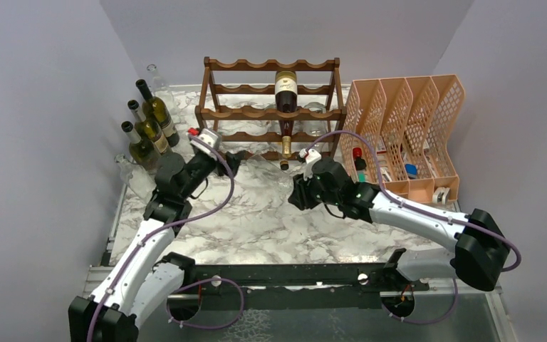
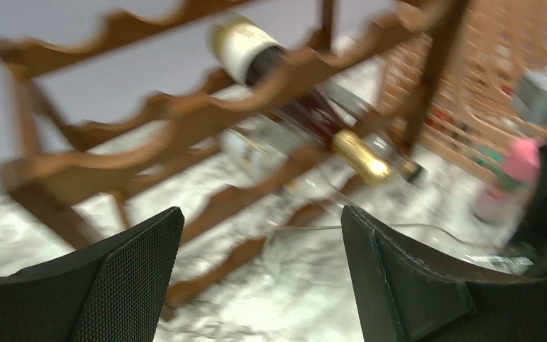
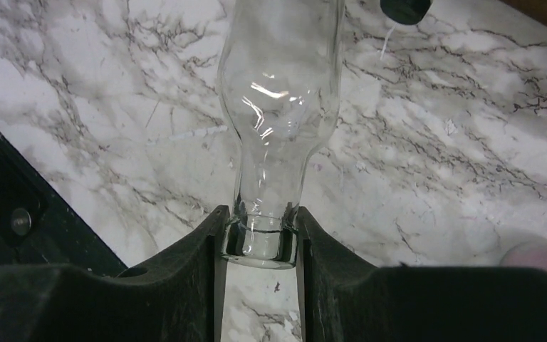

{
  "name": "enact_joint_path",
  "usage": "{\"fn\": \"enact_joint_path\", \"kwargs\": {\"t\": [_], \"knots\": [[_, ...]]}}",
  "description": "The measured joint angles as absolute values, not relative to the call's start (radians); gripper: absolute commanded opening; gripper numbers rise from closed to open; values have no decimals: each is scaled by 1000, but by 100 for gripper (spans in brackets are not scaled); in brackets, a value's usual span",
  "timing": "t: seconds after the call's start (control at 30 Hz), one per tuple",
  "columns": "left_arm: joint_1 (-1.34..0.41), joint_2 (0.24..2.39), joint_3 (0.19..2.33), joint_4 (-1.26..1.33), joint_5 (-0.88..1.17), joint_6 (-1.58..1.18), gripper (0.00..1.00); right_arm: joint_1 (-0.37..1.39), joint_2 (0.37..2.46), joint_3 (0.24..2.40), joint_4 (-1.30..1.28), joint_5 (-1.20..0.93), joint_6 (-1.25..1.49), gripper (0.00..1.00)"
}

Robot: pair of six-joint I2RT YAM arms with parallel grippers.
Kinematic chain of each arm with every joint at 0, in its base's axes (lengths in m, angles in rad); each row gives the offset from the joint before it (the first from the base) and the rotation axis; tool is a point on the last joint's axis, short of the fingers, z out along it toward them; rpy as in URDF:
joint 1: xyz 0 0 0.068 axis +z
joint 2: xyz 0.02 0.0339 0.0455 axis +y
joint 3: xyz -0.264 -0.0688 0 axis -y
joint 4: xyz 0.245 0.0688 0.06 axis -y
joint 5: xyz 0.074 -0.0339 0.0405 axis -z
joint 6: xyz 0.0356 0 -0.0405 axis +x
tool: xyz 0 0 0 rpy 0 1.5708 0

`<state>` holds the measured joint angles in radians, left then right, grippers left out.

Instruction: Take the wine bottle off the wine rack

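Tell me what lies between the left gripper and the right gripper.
A clear glass bottle, held by its neck in the right gripper, reaches toward the open left gripper; the right wrist view shows it best.

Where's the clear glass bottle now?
Right wrist view: the clear bottle is held by its neck in the right gripper, above the marble table, near the wine rack.

place: robot lab cell | evidence: bare grey walls — boxed-in marble-top table, fixed test rig
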<state>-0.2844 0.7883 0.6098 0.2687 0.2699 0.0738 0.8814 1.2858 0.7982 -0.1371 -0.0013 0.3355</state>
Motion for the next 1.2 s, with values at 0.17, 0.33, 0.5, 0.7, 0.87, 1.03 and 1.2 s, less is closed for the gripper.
{"fn": "enact_joint_path", "kwargs": {"t": [0.17, 0.33, 0.5, 0.7, 0.87, 1.03, 1.2], "knots": [[-427, 798, 600, 130, 377, 121, 89, 868, 1221, 771, -190, -56, 296, 1], [-628, 753, 591, 6, 368, 221, 92, 851, 1165, 769, -236, -110, 269, 1], [-875, 822, 593, -92, 200, 392, 92, 847, 1146, 769, -263, -134, 260, 1], [-1020, 943, 590, -82, -17, 590, 92, 844, 1124, 763, -258, -155, 260, 1], [-1071, 1008, 579, 43, -118, 681, 94, 844, 1105, 733, -251, -168, 262, 1], [-1087, 1135, 579, 112, -120, 740, 94, 842, 1085, 732, -249, -168, 261, 1], [-1087, 1184, 578, 148, -121, 766, 88, 842, 1074, 732, -249, -168, 260, 1]]}}
